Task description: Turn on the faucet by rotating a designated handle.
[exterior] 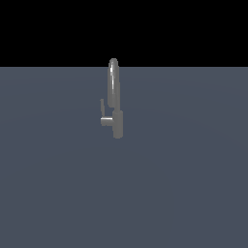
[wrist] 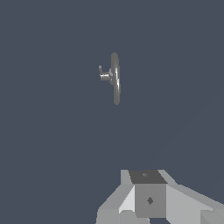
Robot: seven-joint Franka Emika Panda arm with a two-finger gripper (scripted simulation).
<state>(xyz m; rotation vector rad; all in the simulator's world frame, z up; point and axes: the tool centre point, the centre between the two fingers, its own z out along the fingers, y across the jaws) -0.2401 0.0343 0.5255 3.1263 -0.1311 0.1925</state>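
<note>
While the grey floor (exterior: 58,193) is filling the lower part of the exterior view under a black band of background, the faucet (exterior: 116,123) is standing upright on it near the middle of the frame. Its short cylindrical body is sitting at the base, and the tall, narrow arched spout (exterior: 113,82) is rising from it, its crown crossing into the black band. The handle (exterior: 103,116) is projecting from the body toward the exterior view's left as a short horizontal stub, with a slim bar standing up from the stub's outer end, apart from the spout. No arm is appearing in the exterior view.

In the wrist view the faucet (wrist: 115,78) is showing from above as a narrow elongated shape, with the handle (wrist: 104,75) sticking out to one side. The gripper (wrist: 148,199) is showing only as blocky grey housing at the frame's edge, well apart from the faucet and touching nothing. Its fingertips are lying outside the frame, so whether the jaws are apart or together cannot be told.
</note>
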